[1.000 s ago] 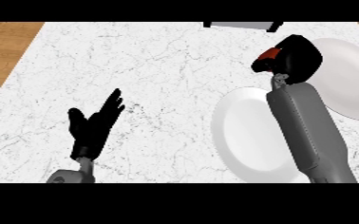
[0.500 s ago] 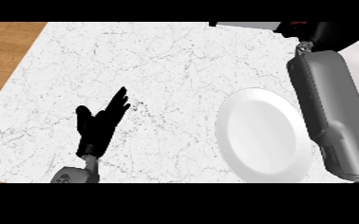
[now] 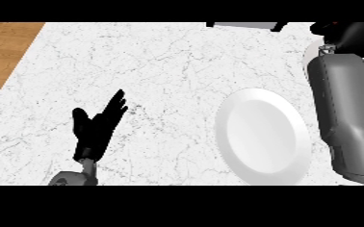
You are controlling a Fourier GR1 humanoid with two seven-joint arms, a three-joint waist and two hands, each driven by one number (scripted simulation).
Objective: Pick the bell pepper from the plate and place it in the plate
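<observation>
Marble, white with fine grey veining, covers the worktop [image 3: 177,67], and a strip of brown wood [image 3: 18,43] shows past its far left corner. Near the lower left the robot's black left hand [image 3: 96,125] rests over the stone. It is open, fingers straight and pointing up and away, and holds nothing. A round white plate [image 3: 263,134] lies on the worktop right of centre. Along the plate's right rim runs the thick grey right forearm [image 3: 341,106], stretching up to the far right corner. There the black right hand [image 3: 344,33] is cut off by the edge of view, and whether it has hold of anything I cannot tell. The bell pepper cannot be seen from here, so I cannot tell where it is. A pale curved sliver [image 3: 308,60] peeks out beside the forearm, perhaps another plate's rim. A dark grey block [image 3: 241,25] sits at the worktop's far edge.
</observation>
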